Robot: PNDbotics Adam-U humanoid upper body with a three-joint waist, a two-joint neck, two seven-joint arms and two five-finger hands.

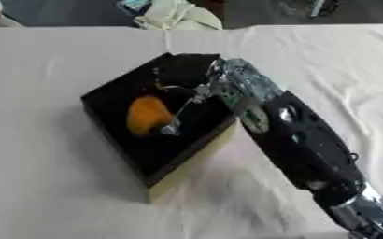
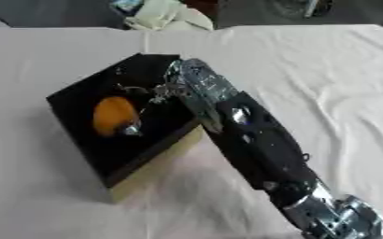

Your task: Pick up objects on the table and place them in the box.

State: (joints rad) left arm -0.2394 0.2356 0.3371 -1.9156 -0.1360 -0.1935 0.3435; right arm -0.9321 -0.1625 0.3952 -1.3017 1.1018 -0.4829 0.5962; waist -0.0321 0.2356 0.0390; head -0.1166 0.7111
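Left eye view, right arm stretched diagonally over box (image 1: 191, 161), right hand (image 1: 196, 93) inside, fingers beside orange object (image 1: 147, 115), grasp unclear

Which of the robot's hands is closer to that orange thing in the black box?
Right. The right hand reaches into the box from the right, its fingers beside the orange object; I cannot tell whether they touch it. The left hand shows in neither view.
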